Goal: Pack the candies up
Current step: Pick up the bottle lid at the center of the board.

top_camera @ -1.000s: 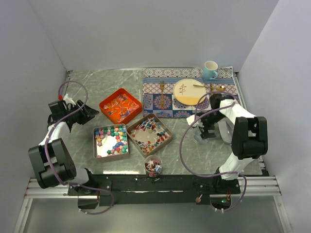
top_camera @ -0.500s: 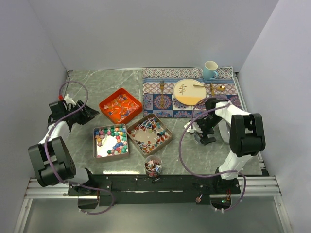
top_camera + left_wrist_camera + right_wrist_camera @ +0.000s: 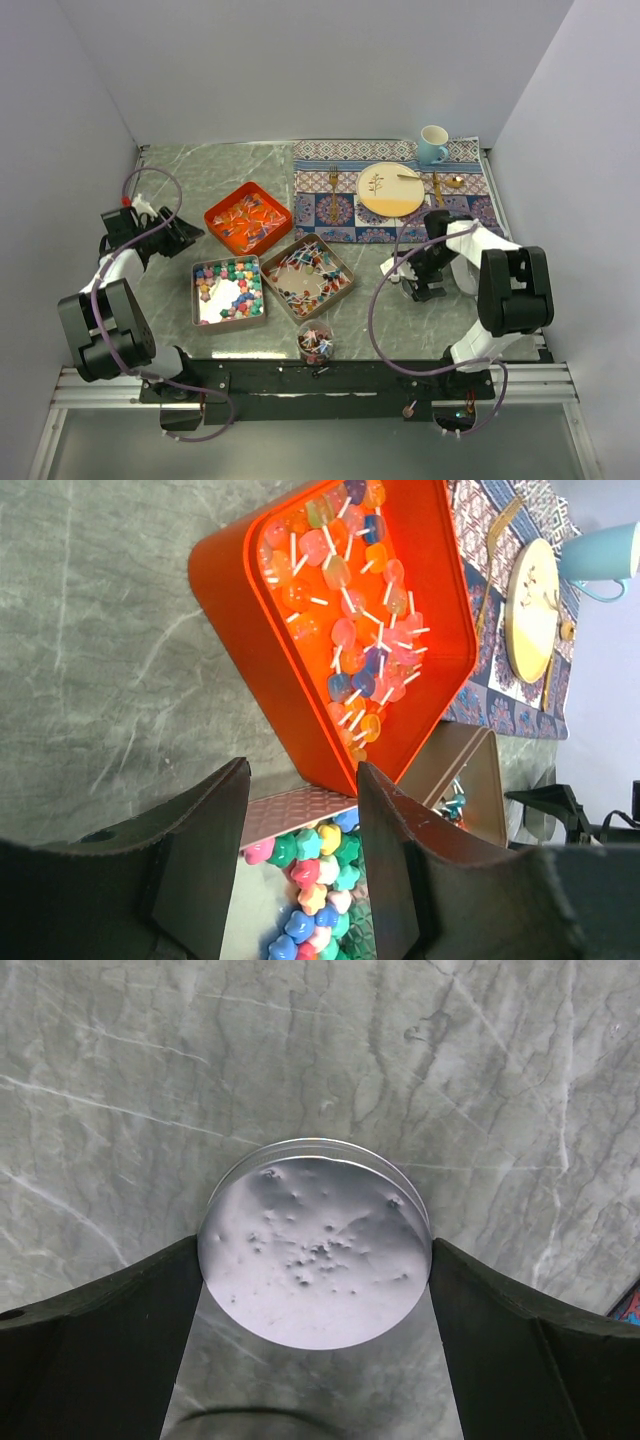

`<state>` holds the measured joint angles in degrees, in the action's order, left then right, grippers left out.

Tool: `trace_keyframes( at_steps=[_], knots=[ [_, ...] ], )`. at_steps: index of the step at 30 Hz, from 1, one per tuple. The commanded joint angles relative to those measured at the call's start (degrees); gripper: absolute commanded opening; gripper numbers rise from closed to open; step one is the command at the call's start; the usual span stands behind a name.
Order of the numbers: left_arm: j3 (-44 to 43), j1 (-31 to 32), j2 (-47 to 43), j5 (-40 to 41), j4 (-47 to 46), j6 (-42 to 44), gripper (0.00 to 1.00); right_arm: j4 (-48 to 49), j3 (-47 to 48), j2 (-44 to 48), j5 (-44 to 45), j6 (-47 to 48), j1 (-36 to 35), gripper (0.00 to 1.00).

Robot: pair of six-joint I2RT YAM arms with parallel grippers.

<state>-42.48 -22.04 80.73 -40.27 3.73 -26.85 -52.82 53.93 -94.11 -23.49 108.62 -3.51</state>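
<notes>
The candies lie in three trays: chunky coloured lumps in a silver tray point(image 3: 229, 290) point(image 3: 320, 880), and lollipops in a brown tray point(image 3: 308, 277) and an orange tray point(image 3: 248, 217) point(image 3: 330, 610). A small clear jar point(image 3: 316, 342) at the front edge holds a few candies. My left gripper point(image 3: 188, 232) point(image 3: 300, 780) hovers open and empty left of the orange tray. My right gripper point(image 3: 412, 280) point(image 3: 315, 1250) is low over the table and open. A round silvery lid point(image 3: 315, 1230) lies flat between its fingers, its rim right at both.
A patterned placemat point(image 3: 340, 215) at the back right carries a plate point(image 3: 390, 188), a fork point(image 3: 334, 190) and a spoon point(image 3: 447, 182). A blue mug point(image 3: 432, 144) stands behind it. The right arm's cable loops over the marble top near the lid.
My right gripper has swung down and forward over the lid, and its jaws have narrowed a little around it. The left arm has not moved.
</notes>
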Motion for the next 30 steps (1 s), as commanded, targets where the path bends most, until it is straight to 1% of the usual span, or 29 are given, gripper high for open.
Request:
trace_keyframes(
  at_steps=[1,3,5,6,7,8,9,10,11,12,13,14,15,16,17,18,19,20,21,22,23,24,25,26,27,28,29,30],
  knots=[
    [-3.48,0.16,-3.02,-2.88,-1.71,1.88,0.53,0.53,0.46,3.92,-1.56,-2.79,-0.18,0.93],
    [-3.84,0.24,-4.87,-5.41,-1.70,3.46,0.54,-2.88,4.40,5.59,-2.44,-5.86,-0.71,0.92],
    [-2.88,0.51,-9.87,-6.66,-2.67,6.71,0.56,-5.18,7.75,6.73,-4.63,-9.98,-1.94,0.92],
    [-2.18,0.68,-11.63,-7.71,-2.41,8.29,0.59,-7.28,11.16,7.18,-5.34,-11.31,-2.64,0.92],
    [-2.08,0.95,-14.34,-8.41,-1.45,11.00,0.60,-8.17,12.67,7.44,-5.86,-12.80,-4.04,0.91],
    [-2.26,0.95,-15.24,-8.77,-0.05,11.64,0.60,-8.79,14.08,8.23,-6.83,-15.51,-5.09,0.91],
    [-3.21,0.95,-15.77,-9.29,4.40,11.82,0.60,-9.66,16.36,8.67,-7.18,-16.85,-5.89,0.91],
    [-3.49,0.95,-16.65,-9.91,6.54,9.56,0.60,-9.59,17.34,9.20,-7.45,-18.77,-6.85,0.90],
    [-3.66,1.12,-17.00,-10.52,8.56,7.71,0.57,-9.50,18.22,10.16,-8.06,-23.23,-8.60,0.90],
    [-2.97,1.21,-17.53,-11.92,12.58,6.13,0.53,-8.54,19.97,10.60,-9.29,-25.97,-9.23,0.90],
    [-2.18,1.65,-19.54,-13.76,14.36,4.02,0.48,-8.01,20.85,10.96,-10.08,-28.96,-9.76,0.91],
    [-1.13,2.00,-21.30,-14.74,15.94,2.87,0.35,-7.48,21.73,11.31,-10.70,-35.51,-10.20,0.91],
    [1.58,2.09,-23.23,-15.97,16.66,2.16,0.27,-6.69,23.74,11.31,-11.84,-38.45,-10.29,0.91],
    [2.65,2.87,-27.25,-18.33,18.23,2.07,0.14,-6.34,24.63,11.31,-12.11,-41.18,-10.38,0.91],
    [3.53,3.32,-29.03,-19.22,18.94,2.59,0.01,-6.07,25.34,11.57,-12.11,-45.64,-10.29,0.90],
    [4.33,3.76,-30.44,-20.36,20.34,5.29,0.01,-5.20,26.04,11.84,-11.76,-47.25,-10.29,0.90],
    [4.25,4.98,-31.24,-22.11,25.92,7.93,0.01,-4.58,26.14,12.88,-11.41,-49.62,-10.38,0.90],
    [3.90,6.04,-30.90,-25.96,29.81,12.13,0.01,-4.05,26.05,13.68,-11.32,-50.34,-10.38,0.90],
    [1.63,7.53,-30.11,-27.22,34.20,20.61,0.01,-3.18,25.87,14.21,-11.15,-50.78,-10.29,0.90],
    [0.22,10.50,-27.67,-28.45,37.55,25.31,0.01,-2.73,25.79,15.43,-10.80,-52.00,-10.29,0.90],
    [-1.28,12.18,-25.90,-29.07,46.02,30.75,0.01,-2.29,25.78,15.96,-10.62,-52.71,-10.29,0.90],
    [-4.94,14.11,-23.97,-28.81,51.50,43.94,0.01,-1.86,26.05,16.32,-10.44,-53.50,-10.38,0.90],
    [-6.98,17.96,-19.60,-28.38,57.39,49.99,0.01,-2.02,26.31,16.76,-10.35,-55.08,-10.29,0.90],
    [-8.48,18.35,-17.64,-30.72,66.41,54.06,0.01,-2.20,26.57,17.02,-10.18,-55.79,-10.38,0.90],
    [-12.41,19.48,-15.97,-33.09,69.63,62.10,0.01,-2.64,27.10,17.29,-10.26,-56.58,-10.29,0.90],
    [-14.98,23.32,-13.17,-32.86,69.05,59.92,0.01,-2.55,27.02,18.25,-10.18,-57.80,-10.29,0.90],
    [-17.96,25.01,-11.75,-31.98,67.13,56.77,0.01,-2.38,26.75,18.78,-9.83,-58.34,-10.38,0.90],
    [-24.43,26.25,-10.43,-30.67,65.37,53.69,0.01,-1.94,26.06,19.39,-9.65,-58.78,-10.29,0.90]
  ],
)
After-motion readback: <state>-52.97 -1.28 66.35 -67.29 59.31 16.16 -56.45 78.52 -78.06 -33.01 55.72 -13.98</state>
